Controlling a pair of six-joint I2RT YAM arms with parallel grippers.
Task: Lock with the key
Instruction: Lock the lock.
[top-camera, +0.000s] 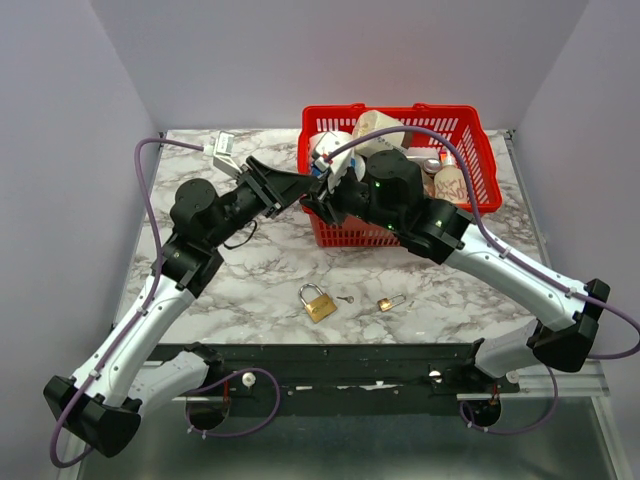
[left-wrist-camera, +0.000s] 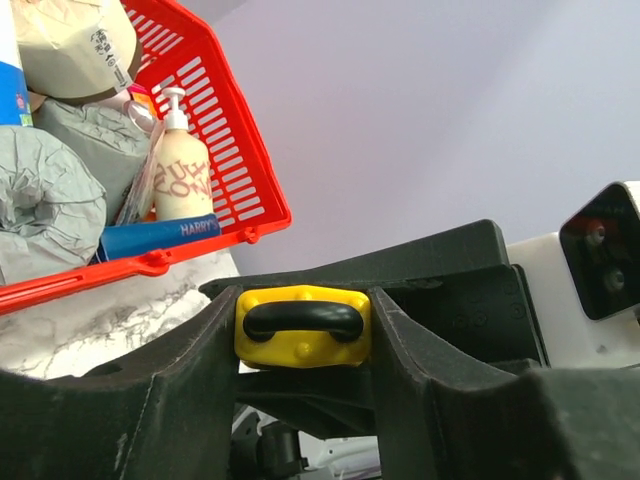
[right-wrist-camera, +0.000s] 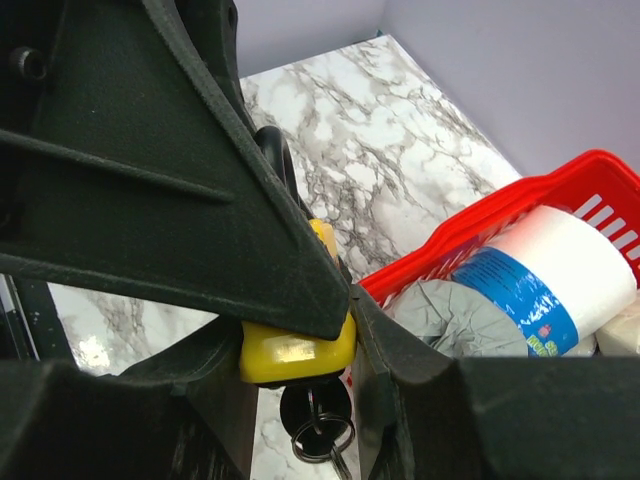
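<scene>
Along the near edge of your desk (top-camera: 250, 285) three things lie in a row, apart from each other: a brass lock (top-camera: 318, 303) with its shackle pointing to the far edge, a loose key (top-camera: 345, 299) just right of it, and a small lock (top-camera: 388, 301) further right.

Beyond them, above the middle of the desk, your two arms meet tip to tip just in front of the basket (top-camera: 482, 150). The yellow lock (left-wrist-camera: 300, 350) hangs there in the air, off the desk, and from above the arms hide it. Your left pincer (left-wrist-camera: 303, 330) pinches it: in its wrist view both fingers lie flush against the yellow sides, with the black shackle (left-wrist-camera: 303, 318) facing the camera. Your right pincer (right-wrist-camera: 298, 356) also pinches the yellow lock, one finger on each side of the body. The key (right-wrist-camera: 318, 405) sits in the lock's underside, and a ring (right-wrist-camera: 322, 437) dangles from it.

The red basket stands at the far edge, toward the right corner. Inside it are a pump bottle (left-wrist-camera: 182, 170), a blue tube (left-wrist-camera: 160, 238), a blue-and-white roll (right-wrist-camera: 560, 285) and grey wrapped bundles (left-wrist-camera: 45, 200).
</scene>
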